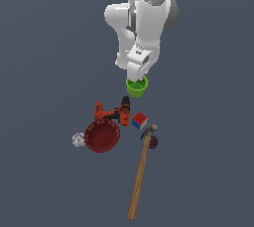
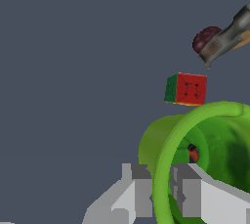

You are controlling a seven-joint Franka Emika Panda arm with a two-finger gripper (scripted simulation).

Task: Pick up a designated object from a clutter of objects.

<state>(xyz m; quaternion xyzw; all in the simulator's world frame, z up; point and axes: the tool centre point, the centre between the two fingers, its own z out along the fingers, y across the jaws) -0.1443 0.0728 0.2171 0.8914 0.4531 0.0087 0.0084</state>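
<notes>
Plain dark grey floor (image 1: 44, 47) all round. From the exterior view's left: one white-purple ball (image 1: 78, 140), one red bowl (image 1: 102, 136), one drill (image 1: 112, 112), one cube (image 1: 139, 120), one hammer (image 1: 140, 177), one dark-red lump (image 1: 154, 142). Above the drill, one green cup (image 1: 137, 86), seemingly lifted, its rim pinched between the fingers of the gripper (image 1: 137, 78), probably for a firm hold.

White arm (image 1: 141, 18) points straight down, jaws clamped on a rim.

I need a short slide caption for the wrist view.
Gripper pinching the green cup's rim, cube and hammer head beyond.
</notes>
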